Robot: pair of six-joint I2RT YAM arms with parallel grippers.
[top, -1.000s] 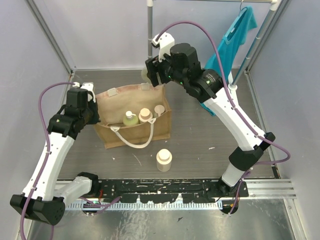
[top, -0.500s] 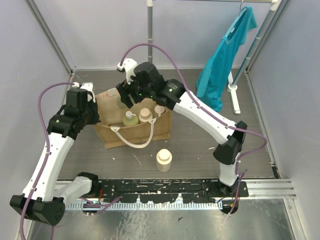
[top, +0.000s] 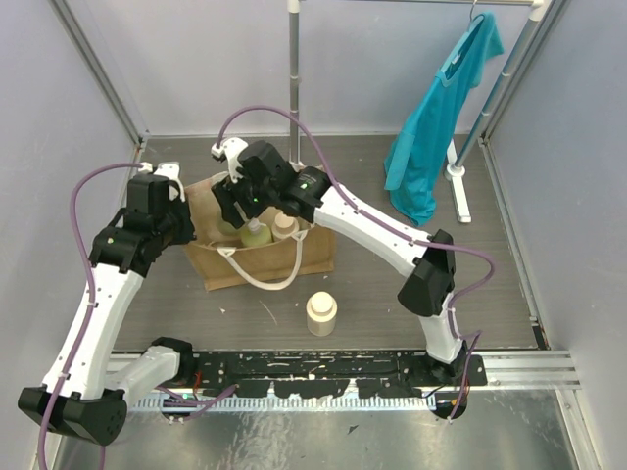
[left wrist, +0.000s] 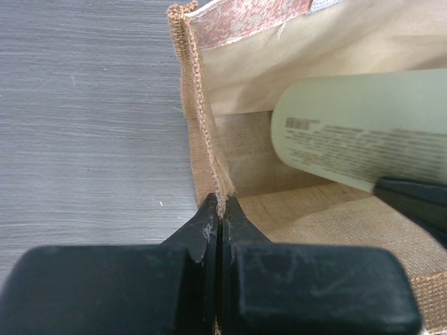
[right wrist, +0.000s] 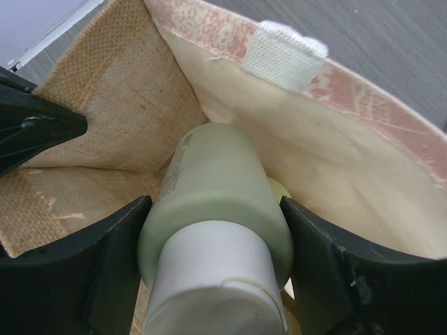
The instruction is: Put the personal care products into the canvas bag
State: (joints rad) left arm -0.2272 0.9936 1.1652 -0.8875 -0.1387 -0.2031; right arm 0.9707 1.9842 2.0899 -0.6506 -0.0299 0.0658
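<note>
Left hand (left wrist: 220, 209) clenched on left rim of canvas bag (top: 211, 266), right hand (right wrist: 216, 230) grasping pale green bottle (right wrist: 209, 167) inside the bag's left end; risk: released tilted, it may topple against bottles (top: 257, 235) standing to its right, or the wide hand could snag the rim.

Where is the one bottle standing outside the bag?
In the top view, the cream bottle stands alone on the table, just in front of the canvas bag, near its right corner.
</note>
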